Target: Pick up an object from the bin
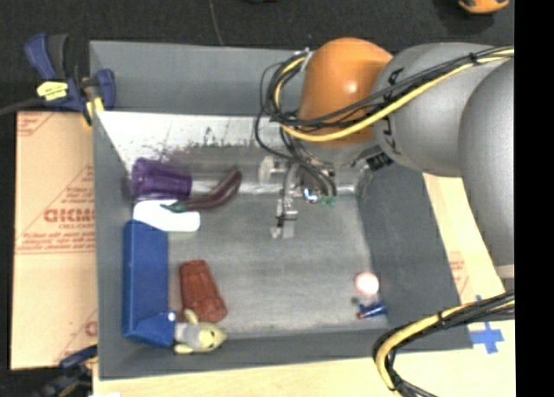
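- Grey metal bin (173, 131): rectangular, with sloped walls; floor mostly bare through the middle.
- Arm (450, 118): thick grey link entering from the right, passing over the bin's upper right corner.
- Orange domed cover (342, 84): seated at the wrist, looped round with black and yellow cables.
- Wrist pose: turned downward, orange cover uppermost, tool end pointing toward the floor close to the back wall.
- Gripper (282, 224): slim pale metal, hanging below the cover over the upper middle of the floor. Poised above bare grey metal, apart from every loose thing. Whether spread or closed not discernible from this angle.
- Nearest thing: dark maroon curved piece (218, 192), aubergine-like, lying to the left of the gripper, near but not touching it.
- Purple cup (160, 181): on its side toward the upper left corner, just beside the maroon piece's thin end.
- White oblong thing (169, 217): just below the purple cup, near the left wall.
- Blue box (145, 278): long, laid along the lower half of the left wall.
- Red-brown block (202, 291): just to the right of the blue box.
- Small yellowish toy (197, 336): lower left corner, at the blue box's near end.
- Pink-white ball (367, 283): lower right of the floor, well apart from the gripper.
- Small blue and red piece (372, 309): just below the ball.
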`<action>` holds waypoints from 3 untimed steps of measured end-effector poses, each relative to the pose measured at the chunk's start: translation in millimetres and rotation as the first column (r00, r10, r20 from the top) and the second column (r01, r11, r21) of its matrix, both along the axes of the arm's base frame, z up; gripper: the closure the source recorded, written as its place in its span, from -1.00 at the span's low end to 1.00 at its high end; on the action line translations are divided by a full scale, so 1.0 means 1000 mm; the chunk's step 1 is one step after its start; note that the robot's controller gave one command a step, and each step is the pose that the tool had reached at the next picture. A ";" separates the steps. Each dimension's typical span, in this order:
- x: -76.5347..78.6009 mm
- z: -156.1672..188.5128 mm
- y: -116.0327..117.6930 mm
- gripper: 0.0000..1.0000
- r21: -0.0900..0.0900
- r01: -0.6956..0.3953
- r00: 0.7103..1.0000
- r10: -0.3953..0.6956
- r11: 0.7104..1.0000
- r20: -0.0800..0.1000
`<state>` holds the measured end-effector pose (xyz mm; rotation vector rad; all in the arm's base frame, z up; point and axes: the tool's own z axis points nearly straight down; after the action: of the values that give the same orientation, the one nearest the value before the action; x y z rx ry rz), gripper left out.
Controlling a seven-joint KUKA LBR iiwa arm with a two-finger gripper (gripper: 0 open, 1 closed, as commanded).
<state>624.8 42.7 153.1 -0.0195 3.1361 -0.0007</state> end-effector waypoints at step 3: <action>0.028 -0.023 0.086 -1.00 0.001 0.139 0.990 -0.139 0.990 0.005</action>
<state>652.8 129.0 129.6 0.1994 3.1248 0.0003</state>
